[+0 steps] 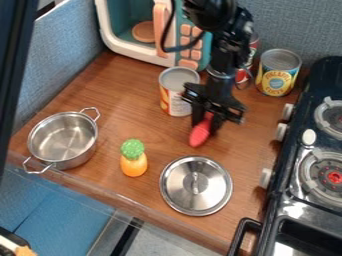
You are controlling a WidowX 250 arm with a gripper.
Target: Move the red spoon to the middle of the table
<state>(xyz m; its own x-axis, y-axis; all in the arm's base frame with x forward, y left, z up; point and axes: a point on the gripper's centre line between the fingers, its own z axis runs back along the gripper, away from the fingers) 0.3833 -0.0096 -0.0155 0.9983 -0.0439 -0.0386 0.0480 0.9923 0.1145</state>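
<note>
Your hand [206, 128] seems to pinch the red spoon [200, 136] near its upper end, at twelve o'clock from the lid [196, 185]. It's probably light, stiff, slightly slippery plastic; gripping nearer mid-length should limit swivel.

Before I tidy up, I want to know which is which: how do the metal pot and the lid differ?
The pot is a deep, open vessel, while the lid is a shallow disc. The pot has two loop handles at its sides; the lid has one handle at its centre. Both are round, shiny and silver-coloured.
</note>
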